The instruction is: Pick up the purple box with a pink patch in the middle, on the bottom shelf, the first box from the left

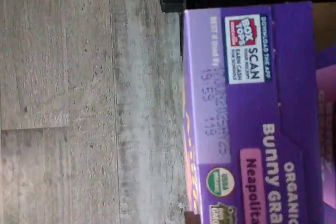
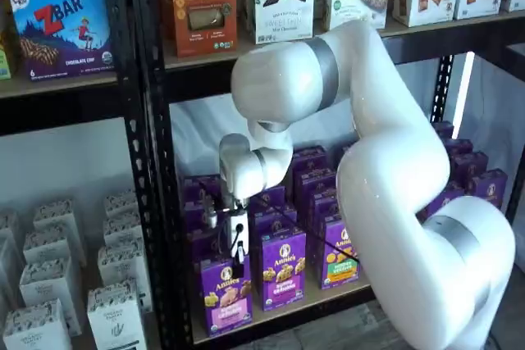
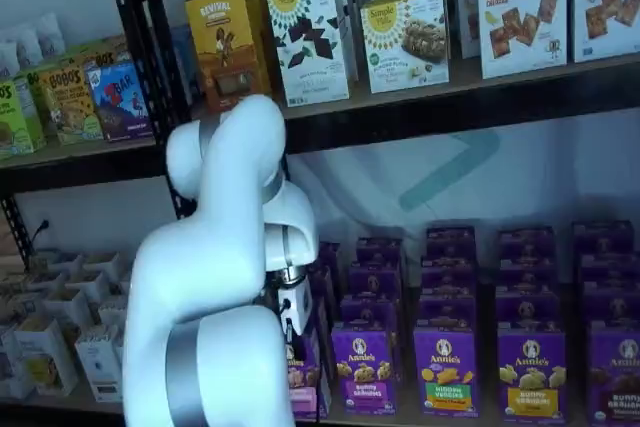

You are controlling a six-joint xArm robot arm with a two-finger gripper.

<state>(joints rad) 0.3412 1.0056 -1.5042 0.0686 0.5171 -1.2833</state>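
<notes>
The purple box (image 2: pixel 225 294) stands upright at the front of the bottom shelf (image 2: pixel 279 311), right next to the black rack post (image 2: pixel 156 202). It is an Annie's box with a pink band low on its front. Beside it, away from the post, stands the same kind of box with a purple band (image 2: pixel 283 268), and past that one a box with a green band (image 2: pixel 338 252).

The gripper (image 2: pixel 236 239) is down at the purple box, with its white body pointing down at the top of the box. I cannot tell if the fingers are open or closed, because they are seen from the side and are hard to make out. In the other shelf view the big white arm (image 3: pixel 215 277) hides most of the box.

The wrist view looks down on the top flap of the purple box (image 1: pixel 247 119), with the grey floor (image 1: pixel 79 98) beside it.

I think the robot is at the gripping step, lined up over the box. The fingers need a firm squeeze on both sides of the box to lift it out without bumping the post or the box next to it.
</notes>
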